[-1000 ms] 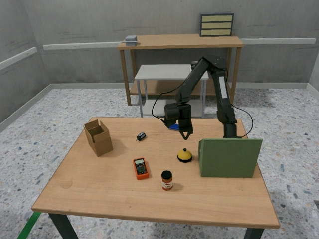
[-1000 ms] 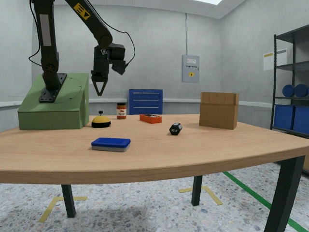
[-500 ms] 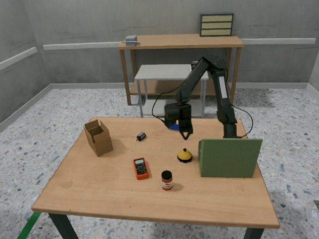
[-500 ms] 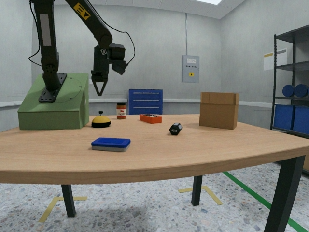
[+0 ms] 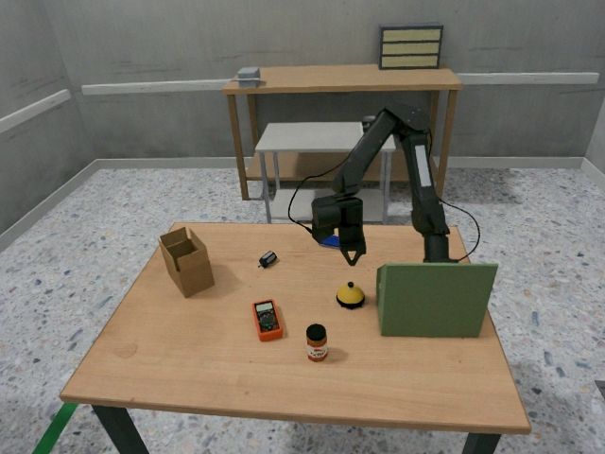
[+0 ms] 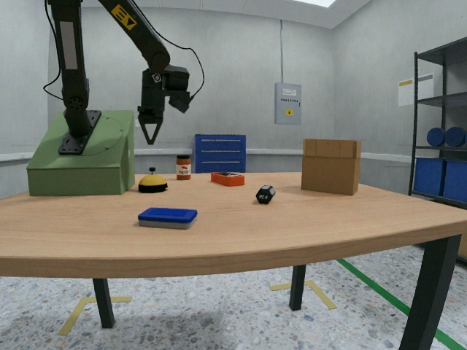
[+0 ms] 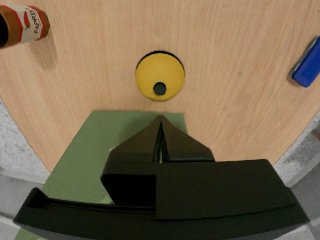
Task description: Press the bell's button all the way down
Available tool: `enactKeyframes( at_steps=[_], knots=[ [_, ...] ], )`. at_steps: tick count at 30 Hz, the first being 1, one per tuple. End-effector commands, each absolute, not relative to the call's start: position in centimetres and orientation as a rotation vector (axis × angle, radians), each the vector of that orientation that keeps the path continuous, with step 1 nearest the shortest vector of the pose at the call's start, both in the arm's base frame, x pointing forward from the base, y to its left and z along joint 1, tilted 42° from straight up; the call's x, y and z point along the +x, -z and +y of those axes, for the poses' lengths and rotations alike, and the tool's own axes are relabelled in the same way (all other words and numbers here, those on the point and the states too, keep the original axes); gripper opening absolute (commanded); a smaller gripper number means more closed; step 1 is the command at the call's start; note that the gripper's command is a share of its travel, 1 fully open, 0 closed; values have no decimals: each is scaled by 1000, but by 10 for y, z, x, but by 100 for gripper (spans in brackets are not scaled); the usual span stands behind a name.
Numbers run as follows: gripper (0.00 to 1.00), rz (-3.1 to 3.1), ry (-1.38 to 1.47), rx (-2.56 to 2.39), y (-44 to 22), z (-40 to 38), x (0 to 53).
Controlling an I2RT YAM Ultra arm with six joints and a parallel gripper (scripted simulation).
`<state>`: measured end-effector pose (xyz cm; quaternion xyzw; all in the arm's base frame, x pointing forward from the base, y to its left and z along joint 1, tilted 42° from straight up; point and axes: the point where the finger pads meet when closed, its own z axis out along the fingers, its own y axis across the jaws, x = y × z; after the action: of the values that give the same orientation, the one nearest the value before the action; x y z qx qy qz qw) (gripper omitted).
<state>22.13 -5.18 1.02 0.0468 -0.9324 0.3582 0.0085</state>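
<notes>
Gripper (image 6: pixel 150 142) fingers pressed together, nothing held, hung above bell (image 6: pixel 152 184); button (image 7: pixel 159 89) seen at 12 o'clock. Jar (image 6: pixel 183 167) label partly readable.

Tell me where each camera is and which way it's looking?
Top: high up off the table's front edge, looking down at the bell and the whole arm on its green base.
Exterior: low at the table's opposite side, looking across it toward the bell; shows the arm and its shut hand raised above the bell.
Wrist: on the arm, looking straight down; shows the shut hand with the bell below.
All three views share the bell and the sauce jar.
</notes>
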Motion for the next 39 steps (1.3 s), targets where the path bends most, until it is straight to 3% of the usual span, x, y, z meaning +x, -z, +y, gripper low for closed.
enactKeyframes(
  at_steps=[1,39],
  knots=[
    [0,-2954,-1141,165,-21,-45,230],
    [0,-2900,-1133,176,21,-77,221]
  ],
)
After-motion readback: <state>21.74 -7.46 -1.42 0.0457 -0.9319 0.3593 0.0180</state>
